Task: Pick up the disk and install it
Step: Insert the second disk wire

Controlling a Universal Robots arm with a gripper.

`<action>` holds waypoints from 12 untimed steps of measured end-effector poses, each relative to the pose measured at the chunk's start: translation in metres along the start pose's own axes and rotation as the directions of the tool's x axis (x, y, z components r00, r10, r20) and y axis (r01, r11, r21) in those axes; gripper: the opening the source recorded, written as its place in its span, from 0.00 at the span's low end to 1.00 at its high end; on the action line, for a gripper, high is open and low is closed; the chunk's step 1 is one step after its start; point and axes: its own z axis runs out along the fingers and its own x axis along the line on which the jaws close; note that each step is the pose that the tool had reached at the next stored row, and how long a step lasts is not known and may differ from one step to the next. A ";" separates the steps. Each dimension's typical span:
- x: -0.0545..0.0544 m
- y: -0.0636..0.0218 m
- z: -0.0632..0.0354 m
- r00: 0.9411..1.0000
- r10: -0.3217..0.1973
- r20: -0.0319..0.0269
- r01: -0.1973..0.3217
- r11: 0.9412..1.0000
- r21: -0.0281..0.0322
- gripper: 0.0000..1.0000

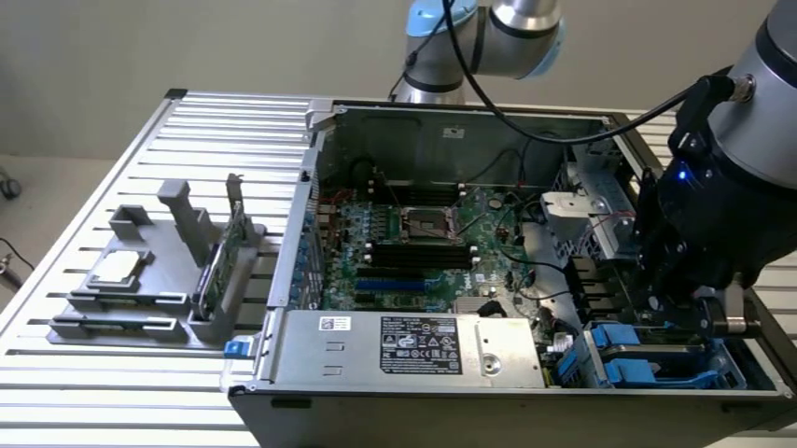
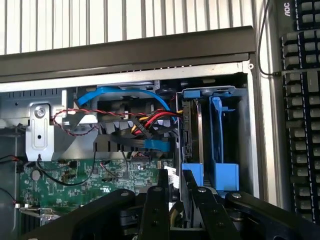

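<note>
A slatted metal bench [image 1: 100, 373] of pale ribbed strips carries everything. An open computer case [image 1: 498, 387] sits on it toward the exterior view's right, side panel off. Beside the case, toward the exterior view's left, a grey holder rack [image 1: 149, 303] rests on the slats.

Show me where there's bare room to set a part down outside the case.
Free: slatted table in front of the grey fixture, and behind it toward the far edge. Crowded: inside the computer case, especially the blue drive bays beneath the tool.
</note>
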 end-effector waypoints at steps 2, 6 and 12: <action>0.004 0.0019 0.0010 1.000 -0.002 0.009 0.002 1.000 0.000 0.26; 0.007 0.0067 0.0021 0.999 -0.005 0.035 0.005 1.000 0.003 0.26; 0.013 0.0125 -0.0027 0.998 -0.008 0.057 0.007 1.000 0.009 0.26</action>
